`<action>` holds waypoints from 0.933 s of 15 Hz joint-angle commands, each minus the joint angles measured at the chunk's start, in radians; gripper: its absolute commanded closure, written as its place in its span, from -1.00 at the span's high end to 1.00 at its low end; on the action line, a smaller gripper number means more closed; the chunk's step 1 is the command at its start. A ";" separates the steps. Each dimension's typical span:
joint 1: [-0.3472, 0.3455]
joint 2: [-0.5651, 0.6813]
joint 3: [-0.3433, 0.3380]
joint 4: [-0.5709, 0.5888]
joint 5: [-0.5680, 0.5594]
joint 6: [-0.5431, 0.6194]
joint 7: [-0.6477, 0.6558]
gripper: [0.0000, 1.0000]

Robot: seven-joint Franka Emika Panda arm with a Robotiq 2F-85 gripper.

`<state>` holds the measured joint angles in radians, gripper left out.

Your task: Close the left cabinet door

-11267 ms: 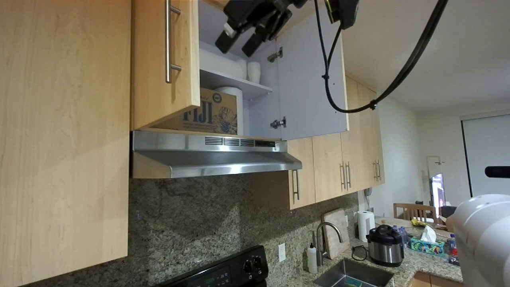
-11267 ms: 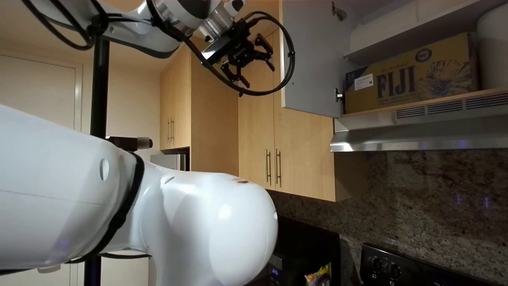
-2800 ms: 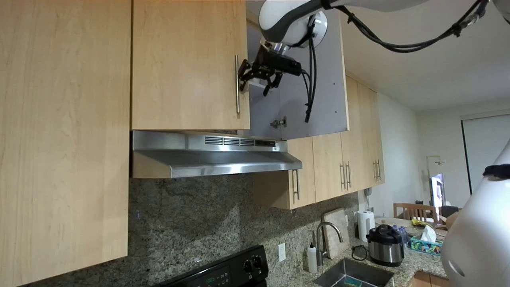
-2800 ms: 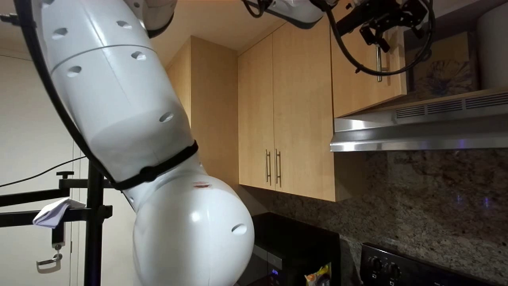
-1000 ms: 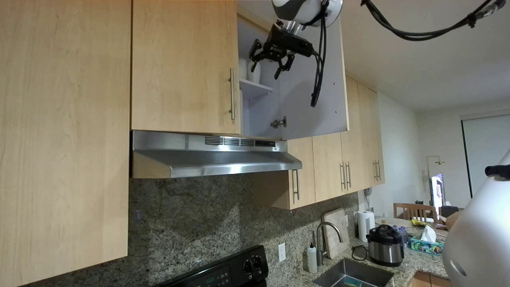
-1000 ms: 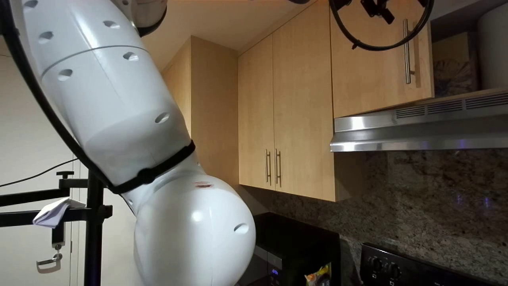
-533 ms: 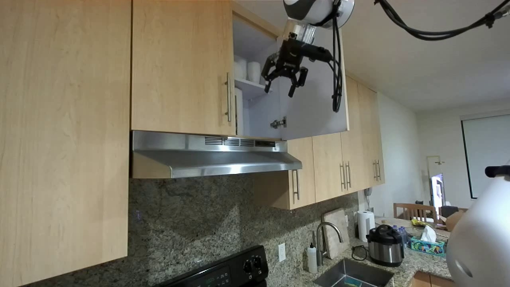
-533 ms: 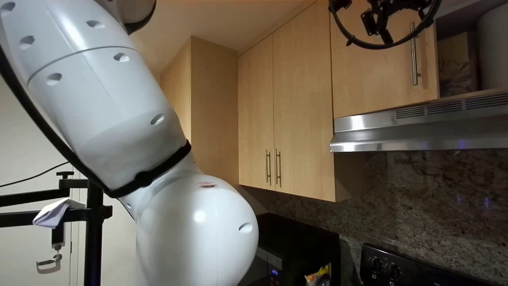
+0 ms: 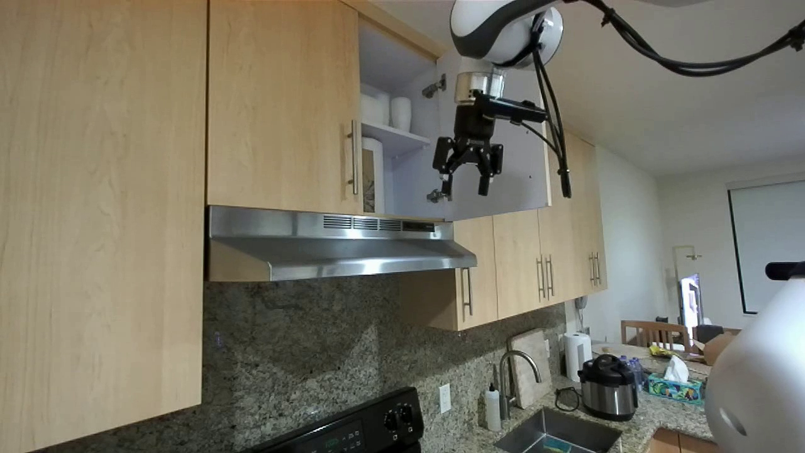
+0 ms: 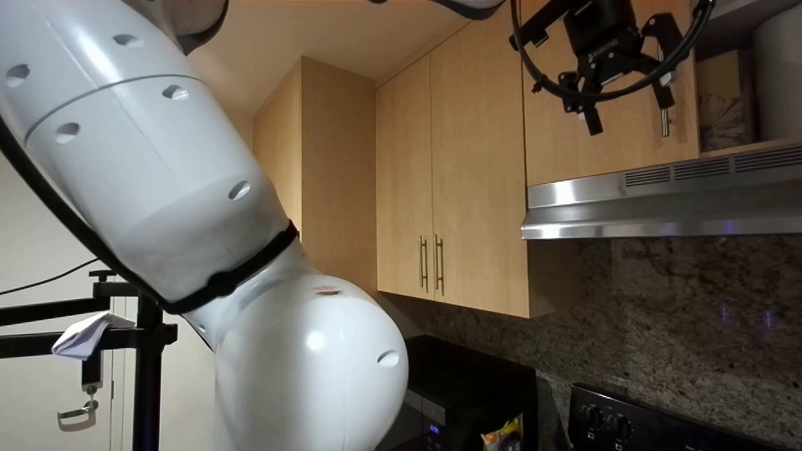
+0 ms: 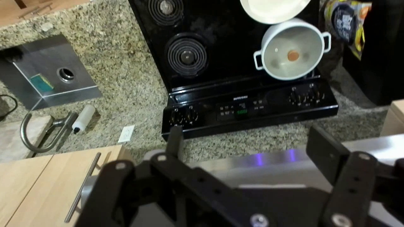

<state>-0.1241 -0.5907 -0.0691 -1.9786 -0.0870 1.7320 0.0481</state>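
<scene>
Fingers [image 9: 484, 184] of the gripper [image 9: 465, 187] hung parted and pointing downward, apart from the left cabinet door [image 9: 283, 113], whose slim bar handle [image 9: 354, 157] stood upright near its edge. That door lay close to the front of its cabinet [image 9: 414, 177], above the range hood [image 9: 339, 248], though I could not tell whether it was fully closed, while the matching door [image 9: 521, 167] stood swung wide and showed a pale inner face. Lower down, in the wrist view, a pale two-handled pot [image 11: 292, 61] sat on the black stove [image 11: 227, 47].
</scene>
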 commanded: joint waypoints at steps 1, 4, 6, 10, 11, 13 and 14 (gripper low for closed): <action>0.040 -0.007 -0.043 -0.053 0.016 -0.071 -0.130 1.00; 0.067 0.016 -0.080 -0.077 0.031 -0.096 -0.221 1.00; 0.076 0.033 -0.092 -0.095 0.019 -0.105 -0.268 1.00; 0.070 0.068 -0.086 -0.122 -0.026 -0.110 -0.309 1.00; 0.069 0.075 -0.084 -0.127 -0.035 -0.109 -0.315 1.00; 0.069 0.086 -0.080 -0.135 -0.050 -0.112 -0.324 1.00; 0.069 0.090 -0.078 -0.139 -0.058 -0.112 -0.326 1.00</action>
<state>-0.0548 -0.5084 -0.1546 -2.1090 -0.1128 1.6427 -0.2404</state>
